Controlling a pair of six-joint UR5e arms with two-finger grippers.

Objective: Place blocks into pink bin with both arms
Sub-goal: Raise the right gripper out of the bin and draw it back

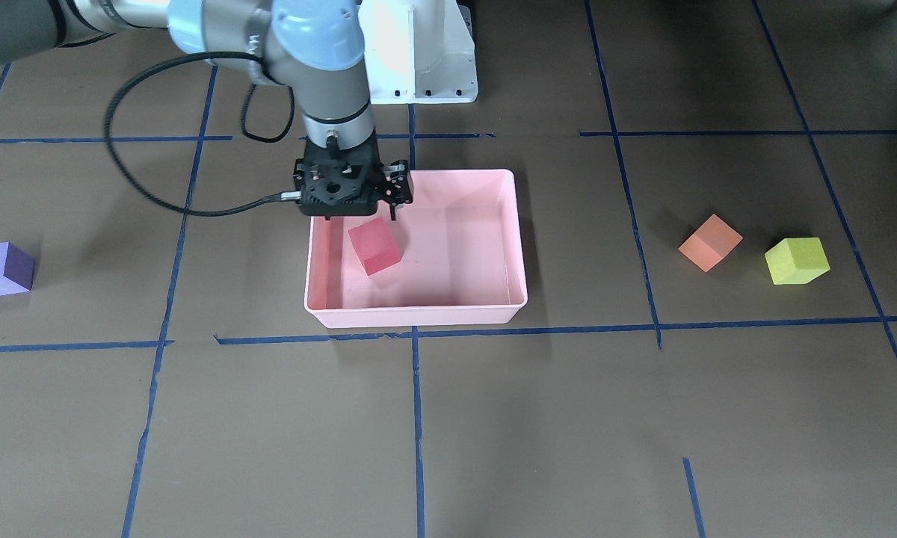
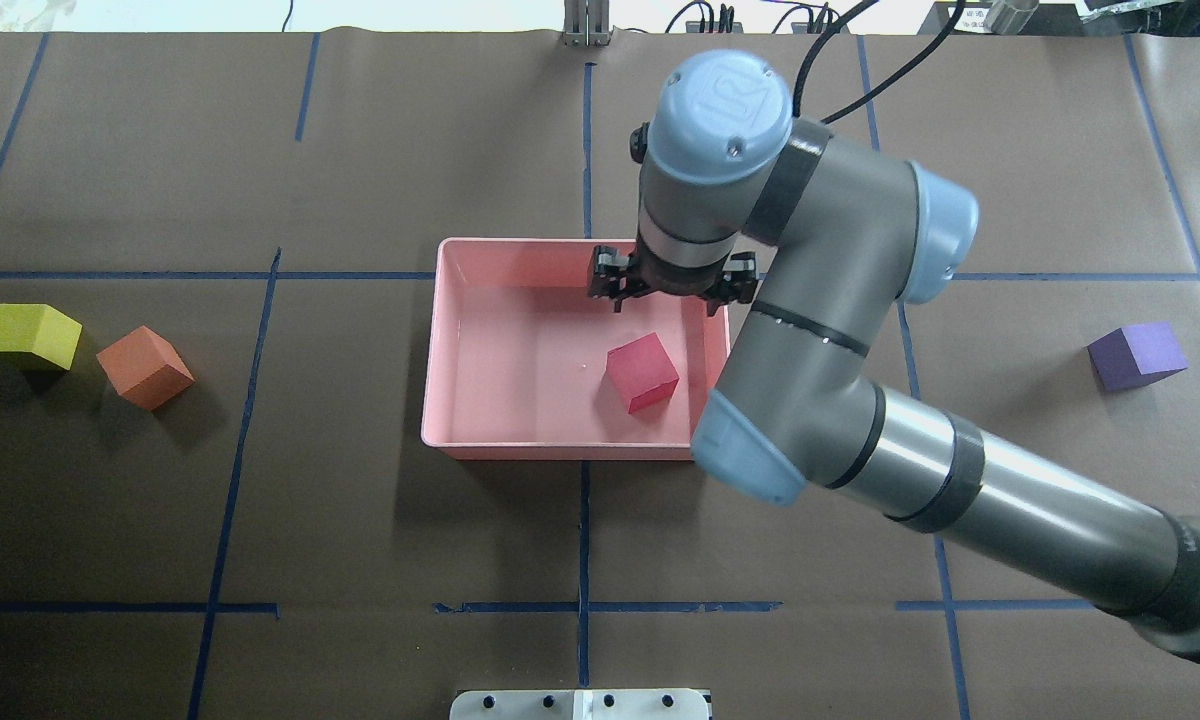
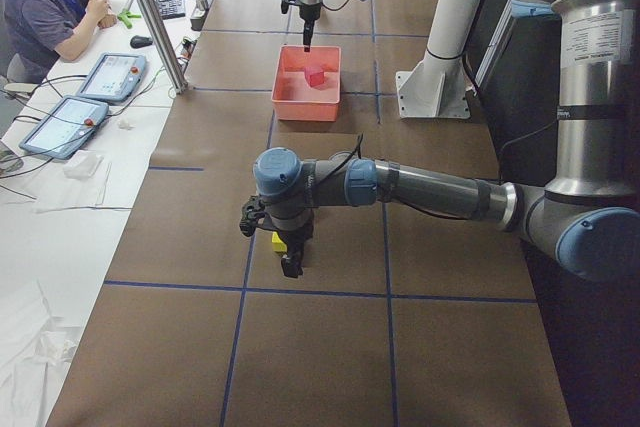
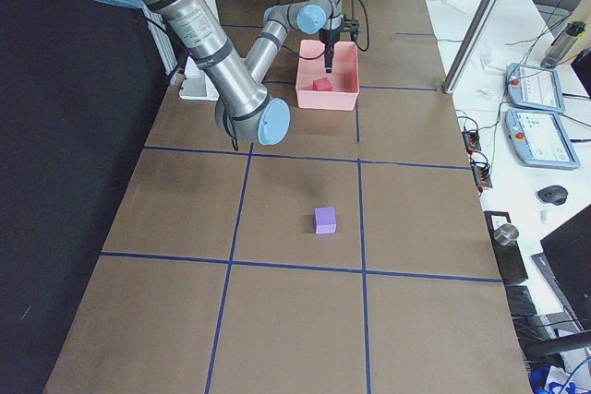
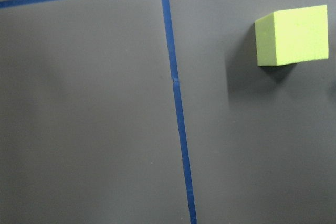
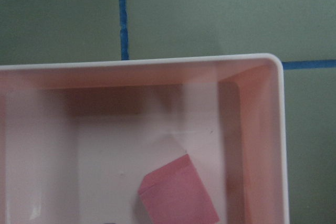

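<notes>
I am hanging my right gripper [image 1: 360, 215] over the right-hand part of the pink bin [image 1: 418, 315], fingers spread wide and carrying nothing. The red block [image 1: 374, 246] is lying on the bin floor below it, turned askew to the walls. It is sitting near the right-hand wall but apart from it, and the broader stretch of floor is running off to its left. The purple block [image 1: 0, 269] is sitting on the table well right of the bin's rim. The orange block [image 1: 710, 242] and yellow-green block [image 1: 796, 261] are sitting near each other, not touching, well left of the bin. I am holding my left gripper [image 3: 288, 252] close by the yellow-green block; its fingers are spread wide.
</notes>
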